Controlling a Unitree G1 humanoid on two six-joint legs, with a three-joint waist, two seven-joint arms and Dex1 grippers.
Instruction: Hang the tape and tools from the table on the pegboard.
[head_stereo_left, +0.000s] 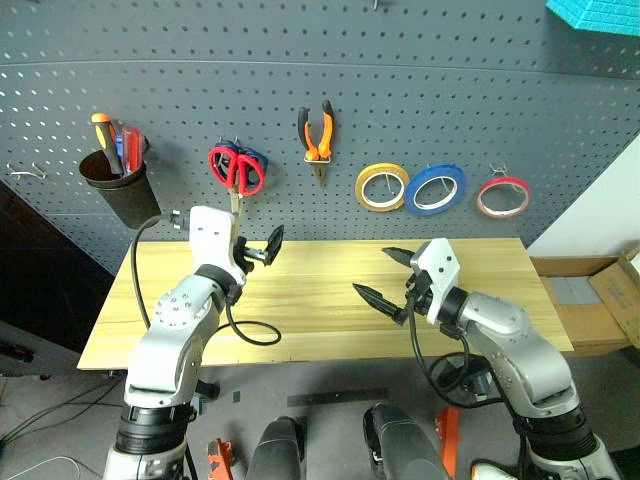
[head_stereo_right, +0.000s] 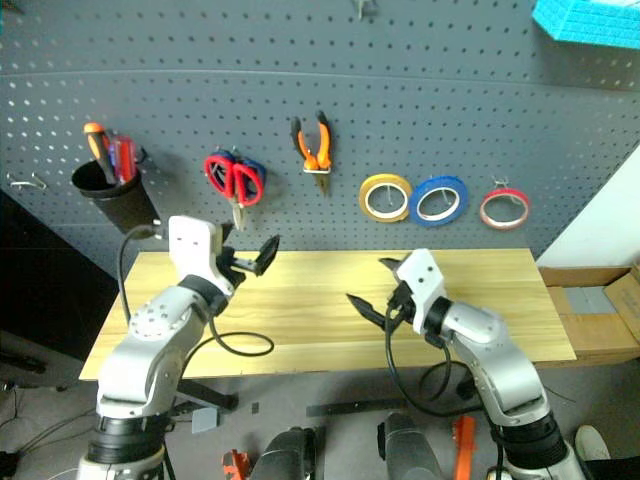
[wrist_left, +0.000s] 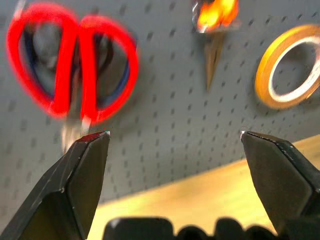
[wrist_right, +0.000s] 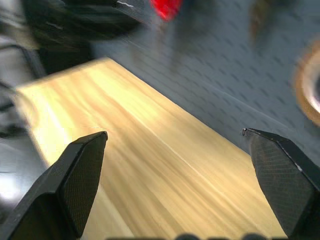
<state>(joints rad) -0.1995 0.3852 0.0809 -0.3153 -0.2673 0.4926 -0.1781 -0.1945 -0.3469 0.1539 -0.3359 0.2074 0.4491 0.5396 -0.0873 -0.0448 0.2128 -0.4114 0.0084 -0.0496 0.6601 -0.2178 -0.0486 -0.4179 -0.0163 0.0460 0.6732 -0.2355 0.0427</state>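
Both grippers, the left gripper (head_stereo_left: 262, 250) and the right gripper (head_stereo_left: 385, 277), have their fingers spread wide and hold nothing above the table (head_stereo_left: 320, 335). On the pegboard (head_stereo_left: 400, 90) hang the red-handled scissors (head_stereo_left: 236, 170) at 11 o'clock, the pliers (head_stereo_left: 317, 135) at 12 and the blue tape (head_stereo_left: 435, 190) at 2

Left gripper (head_stereo_left: 258, 248), right gripper (head_stereo_left: 385, 275): both level, jaws wide.

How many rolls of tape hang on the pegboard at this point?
3, in a row right of the pliers: the yellow roll, then the blue tape overlapping its edge, then the red-pink roll apart at the right.
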